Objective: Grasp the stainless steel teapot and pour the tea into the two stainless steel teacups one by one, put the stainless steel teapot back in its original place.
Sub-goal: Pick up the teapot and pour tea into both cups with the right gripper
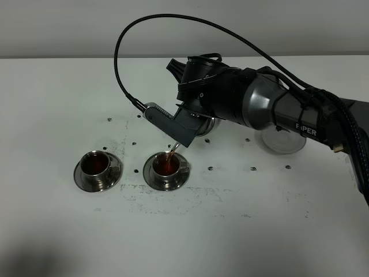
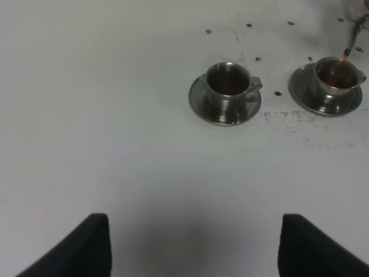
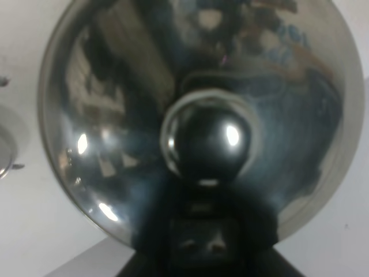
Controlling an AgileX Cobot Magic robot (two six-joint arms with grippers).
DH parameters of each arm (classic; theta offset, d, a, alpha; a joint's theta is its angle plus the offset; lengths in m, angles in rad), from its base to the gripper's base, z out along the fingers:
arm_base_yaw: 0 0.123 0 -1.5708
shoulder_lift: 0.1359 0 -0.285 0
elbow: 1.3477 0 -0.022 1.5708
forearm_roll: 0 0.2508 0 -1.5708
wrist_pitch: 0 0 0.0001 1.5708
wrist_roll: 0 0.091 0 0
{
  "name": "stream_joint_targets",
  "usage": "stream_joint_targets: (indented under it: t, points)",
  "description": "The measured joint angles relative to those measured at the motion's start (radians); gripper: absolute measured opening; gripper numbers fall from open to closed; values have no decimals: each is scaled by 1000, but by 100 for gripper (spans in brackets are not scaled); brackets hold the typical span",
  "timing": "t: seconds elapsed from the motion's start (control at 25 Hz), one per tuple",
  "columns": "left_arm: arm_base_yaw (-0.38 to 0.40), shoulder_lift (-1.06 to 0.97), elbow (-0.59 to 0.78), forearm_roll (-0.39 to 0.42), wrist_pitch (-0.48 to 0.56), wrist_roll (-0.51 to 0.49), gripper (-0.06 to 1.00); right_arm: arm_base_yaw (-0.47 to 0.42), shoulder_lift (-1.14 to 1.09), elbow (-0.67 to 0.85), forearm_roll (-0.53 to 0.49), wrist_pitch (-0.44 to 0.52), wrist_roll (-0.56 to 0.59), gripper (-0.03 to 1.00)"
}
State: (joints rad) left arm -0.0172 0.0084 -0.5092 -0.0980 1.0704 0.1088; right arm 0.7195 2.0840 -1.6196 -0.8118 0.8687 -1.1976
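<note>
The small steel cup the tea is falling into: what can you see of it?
The small shiny steel teacup stands upright on a matching round steel saucer, which rests on the white table. It has a small side handle and is partly filled with dark reddish-brown tea. A thin stream from the shiny steel teapot above it lands inside. Nothing else touches it. A second similar steel cup stands apart on its own saucer.

This looks like a robotics lab test station: a plain white desk (image 1: pixel 259 231) scuffed and dotted with small dark marks (image 1: pixel 253 168), a pale wall (image 1: pixel 57 29) behind, and a black, cabled robot arm (image 1: pixel 271 107) lettered PIPER.
</note>
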Motion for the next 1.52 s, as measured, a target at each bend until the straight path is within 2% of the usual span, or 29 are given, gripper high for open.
stream_joint_targets:
  t: [0.64, 1.52]
  points:
    - [0, 0, 0, 0, 0, 0, 58, 3, 0, 0, -39, 0, 2, 18]
    - [0, 0, 0, 0, 0, 1, 58, 22, 0, 0, -42, 8, 25, 18]
